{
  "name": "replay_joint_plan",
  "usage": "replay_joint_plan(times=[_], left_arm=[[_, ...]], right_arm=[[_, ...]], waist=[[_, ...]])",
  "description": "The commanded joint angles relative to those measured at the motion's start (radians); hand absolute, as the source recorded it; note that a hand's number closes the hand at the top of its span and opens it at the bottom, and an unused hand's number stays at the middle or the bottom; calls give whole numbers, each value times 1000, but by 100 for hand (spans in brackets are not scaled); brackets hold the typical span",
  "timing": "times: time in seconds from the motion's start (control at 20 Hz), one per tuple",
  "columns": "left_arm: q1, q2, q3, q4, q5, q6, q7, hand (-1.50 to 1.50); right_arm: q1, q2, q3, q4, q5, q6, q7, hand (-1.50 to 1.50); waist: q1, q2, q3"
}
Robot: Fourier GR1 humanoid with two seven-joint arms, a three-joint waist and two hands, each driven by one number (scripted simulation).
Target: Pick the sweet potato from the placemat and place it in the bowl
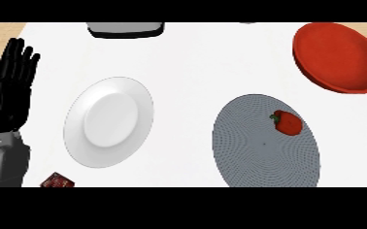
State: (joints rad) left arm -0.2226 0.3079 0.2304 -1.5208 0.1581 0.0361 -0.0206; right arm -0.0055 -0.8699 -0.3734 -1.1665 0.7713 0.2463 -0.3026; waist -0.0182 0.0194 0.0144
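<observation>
The first step, picking up, has not begun. The red vegetable (287,122) lies on the grey placemat (265,150) at the lower right of the frame, near the mat's upper right edge. It has a green stem and looks more like a pepper than a sweet potato. No hand touches it.

The left hand (16,85) rests at the left edge, fingers straight and pointing up, holding nothing. The right hand does not show.

The red bowl (333,56) sits at the upper right, just above the mat. Next, I think a hand must come over the mat, close round the vegetable and carry it up to the bowl.

I count one vegetable, one placemat, one bowl, one white plate (108,121) at the middle left, one grey box (125,29) at the top, one small dark red thing (57,180) at the lower left, and one hand.
</observation>
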Motion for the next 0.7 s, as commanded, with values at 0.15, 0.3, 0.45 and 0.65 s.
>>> replay_joint_plan(times=[0.15, 0.3, 0.45, 0.65], left_arm=[[-16, -4, 0, 9, 4, 0, -4, 0], [-18, 6, -6, 8, 2, -10, 12, 0], [-27, 9, -8, 9, 7, -20, 11, 0], [-44, -10, -29, 28, -8, -14, -5, 0]], right_arm=[[-67, -185, -193, 269, -124, -13, -286, 150], [-115, -252, -247, 349, -182, 21, -406, 150], [-154, -309, -286, 436, -218, 39, -525, 150], [-228, -378, -311, 551, -286, 176, -631, 150]], waist=[[20, -3, 1], [35, -6, 0], [45, -6, -2], [56, -2, -5]])
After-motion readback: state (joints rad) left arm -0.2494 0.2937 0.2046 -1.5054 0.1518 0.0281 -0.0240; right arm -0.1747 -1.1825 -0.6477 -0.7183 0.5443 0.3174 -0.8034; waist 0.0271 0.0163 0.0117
